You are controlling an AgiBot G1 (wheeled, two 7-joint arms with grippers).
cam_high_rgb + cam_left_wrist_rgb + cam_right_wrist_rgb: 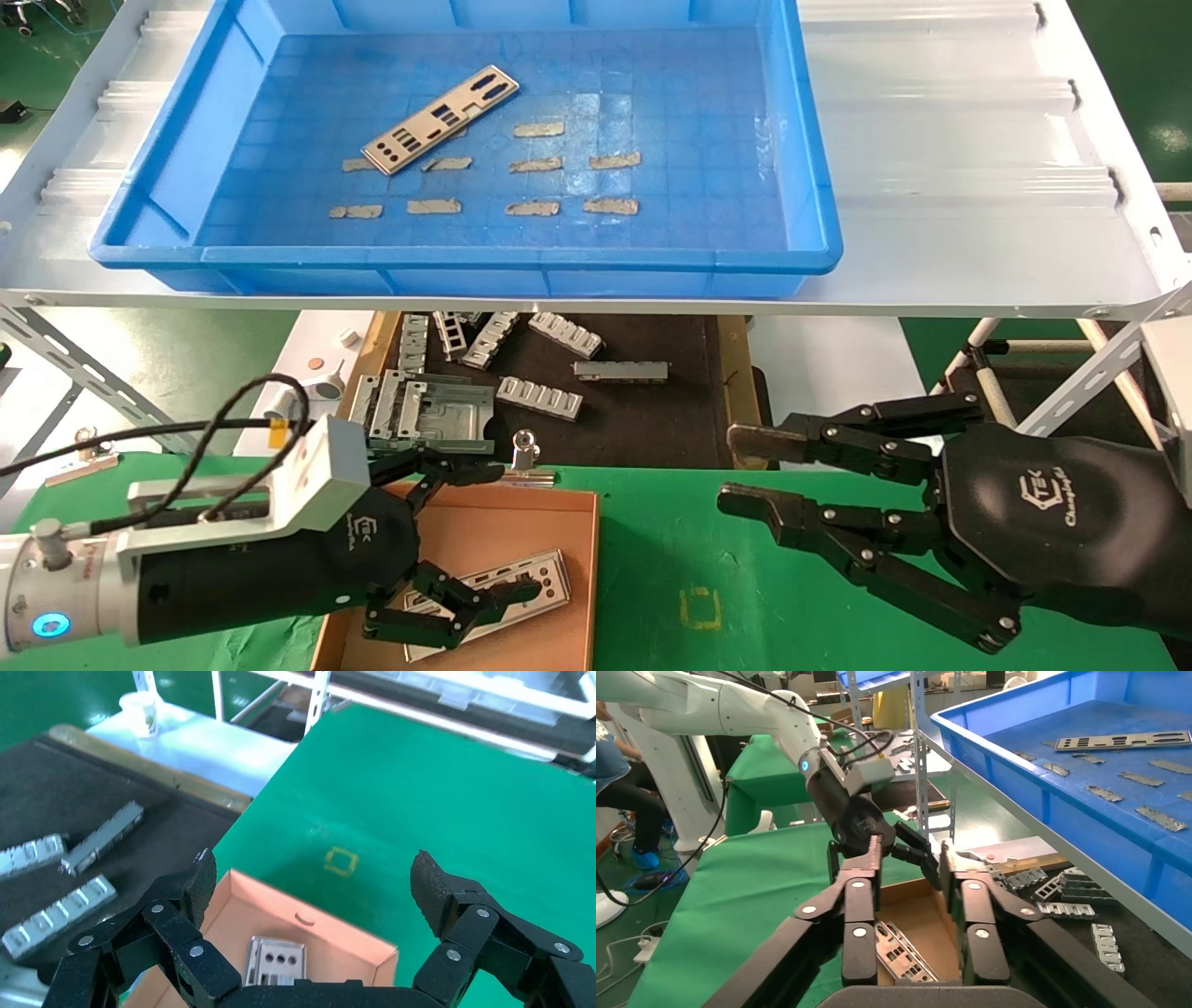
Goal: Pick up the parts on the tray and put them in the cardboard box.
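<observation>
One silvery punched part (438, 119) lies at the back left of the blue tray (466, 256) on the raised shelf; it also shows as the part (1123, 740) in the right wrist view. The cardboard box (521, 508) sits on the green cloth below, with parts (521, 587) lying flat inside. My left gripper (494, 536) hangs open over the box with nothing between its fingers. From the left wrist, the left gripper (314, 881) spans the box (309, 906) and the parts (274, 959). My right gripper (740, 471) stands open and empty to the right of the box.
A silver binder clip (526, 457) sits on the green cloth's far edge, just behind the box. Behind the box, a dark mat (652, 410) holds several grey ribbed pieces (540, 396). The shelf's front edge (596, 303) overhangs the mat. A yellow square mark (698, 610) lies on the green cloth.
</observation>
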